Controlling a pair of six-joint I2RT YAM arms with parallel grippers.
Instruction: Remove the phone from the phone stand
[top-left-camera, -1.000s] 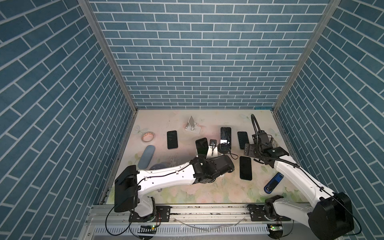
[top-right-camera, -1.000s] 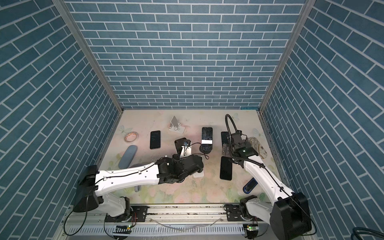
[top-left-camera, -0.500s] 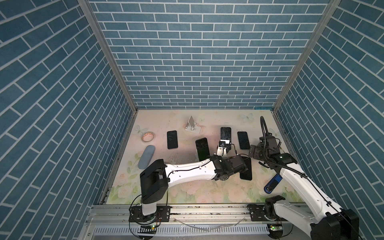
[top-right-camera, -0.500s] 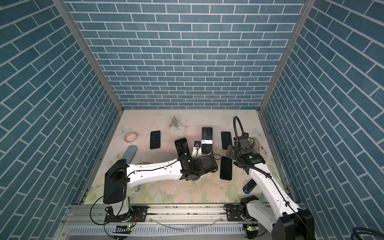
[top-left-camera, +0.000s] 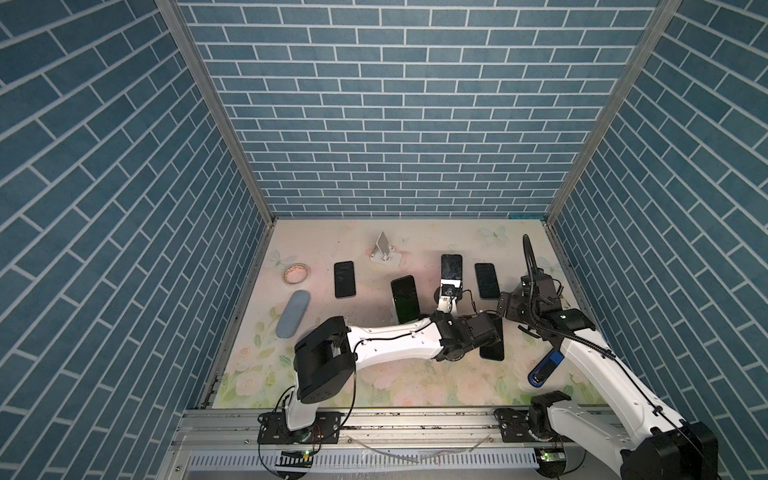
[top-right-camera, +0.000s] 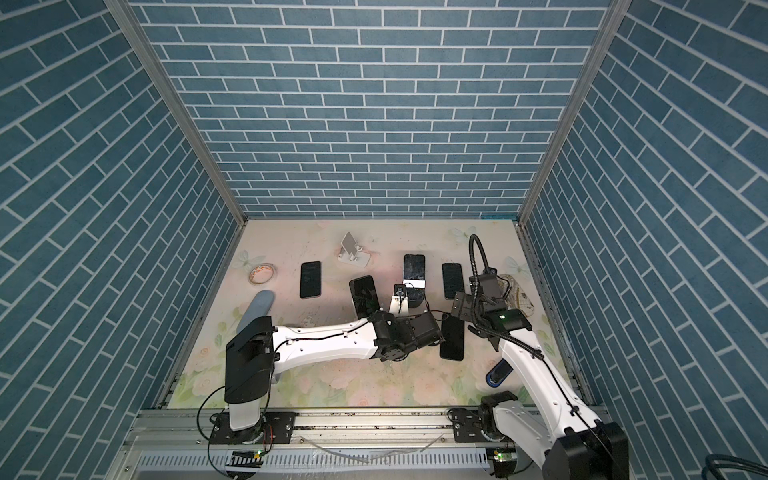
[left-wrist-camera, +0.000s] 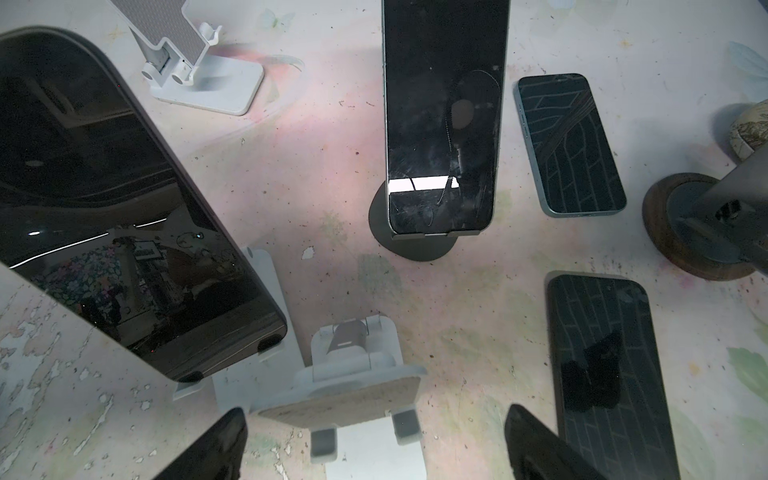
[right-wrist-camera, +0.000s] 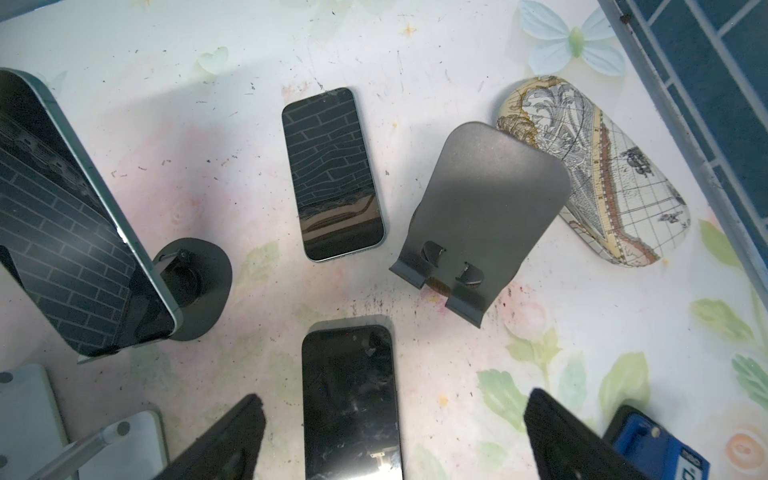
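1. Step in hand, as I read it: the approach. The left gripper (left-wrist-camera: 374, 417) has its jaws spread wide, gripping nothing. The phone (left-wrist-camera: 442, 124) stands ahead of them, apart, leaning back on the dark phone stand (left-wrist-camera: 411, 245).
2. Next: carry the jaws forward to straddle the phone's long edges, close, then lift it out of the stand's front lip (a flat pull would likely drag the stand).
3. An empty white stand (left-wrist-camera: 353, 374) sits between the jaws and must be cleared.
4. The right gripper (right-wrist-camera: 395, 399) is likewise spread and empty.
5. The phone has black glass, scuffed and smudged, a pale metal rim, and its bottom edge seated in the lip (a second phone (left-wrist-camera: 124, 208) leans outboard of one jaw).
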